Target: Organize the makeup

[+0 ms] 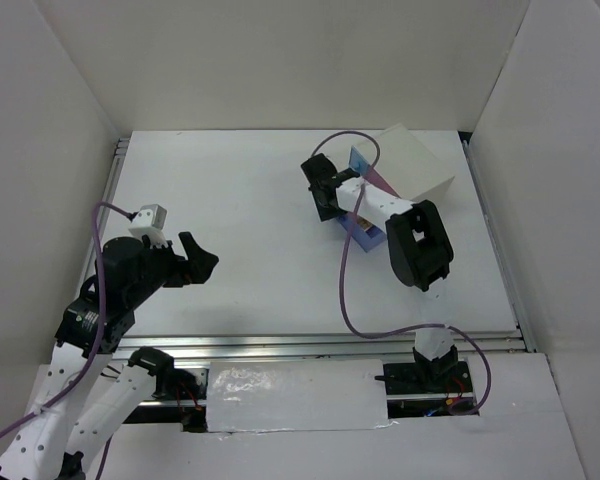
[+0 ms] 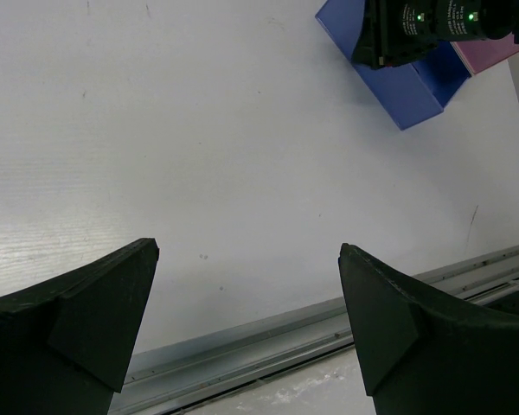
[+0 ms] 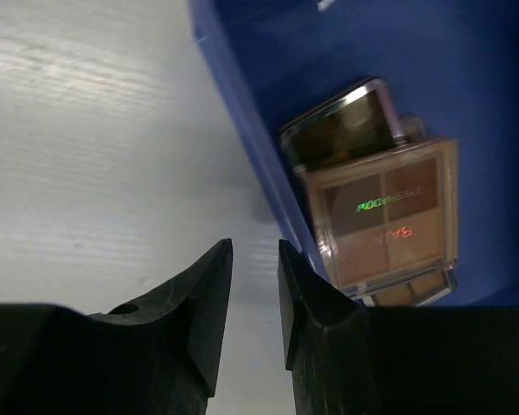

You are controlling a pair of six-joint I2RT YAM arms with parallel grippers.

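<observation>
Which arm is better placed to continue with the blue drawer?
The right one. The right gripper hangs directly at the blue drawer, where eyeshadow palettes lie. The left gripper is open, far away over bare table.

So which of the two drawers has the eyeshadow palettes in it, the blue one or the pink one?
The blue drawer: the brown palette lies inside it, below the right gripper. The pink drawer's inside isn't visible.

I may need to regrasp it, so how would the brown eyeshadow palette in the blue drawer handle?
The brown eyeshadow palette looks flat and rigid, so probably stiff and light. Its glossy clear lid may be slippery. Lying flat in the blue drawer, it shouldn't roll.
</observation>
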